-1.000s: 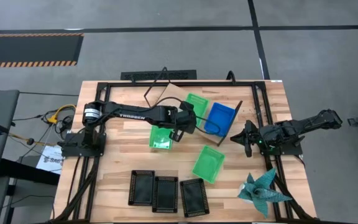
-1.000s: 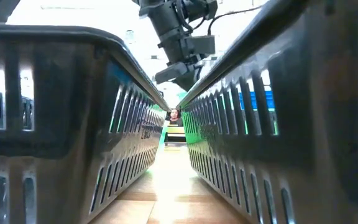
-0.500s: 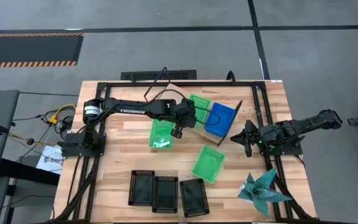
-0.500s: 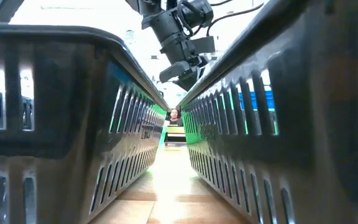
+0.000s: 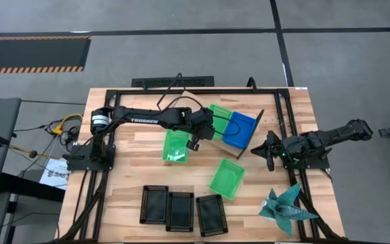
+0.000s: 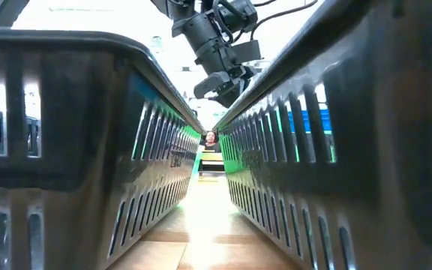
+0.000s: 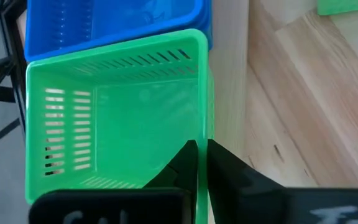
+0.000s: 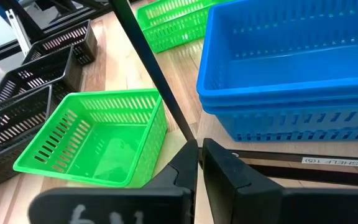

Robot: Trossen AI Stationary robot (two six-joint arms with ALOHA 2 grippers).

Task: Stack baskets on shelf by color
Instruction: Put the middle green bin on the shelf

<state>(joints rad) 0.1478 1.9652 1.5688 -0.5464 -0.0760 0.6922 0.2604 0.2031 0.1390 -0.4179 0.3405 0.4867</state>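
Black baskets: three black baskets (image 5: 181, 209) sit in a row at the near edge of the table, far from both claws.
Loose green baskets: one green basket (image 5: 227, 179) lies between the black row and the shelf, and another green basket (image 5: 175, 146) lies just beside the left claw.
Left claw: the left gripper (image 7: 201, 154) is pinched on the side wall of a third green basket (image 7: 114, 118), which sits on the shelf.
Blue baskets: the blue stack (image 5: 240, 129) touches that held green basket, on the side away from the left arm.
Shelf: the wooden shelf (image 7: 227, 93) lies tilted under both.
Right claw: the right gripper (image 8: 200, 151) has its fingers nearly together, holding nothing, just beside the blue stack.
Teal star: the spiky teal star (image 5: 286, 205) lies near the right arm.
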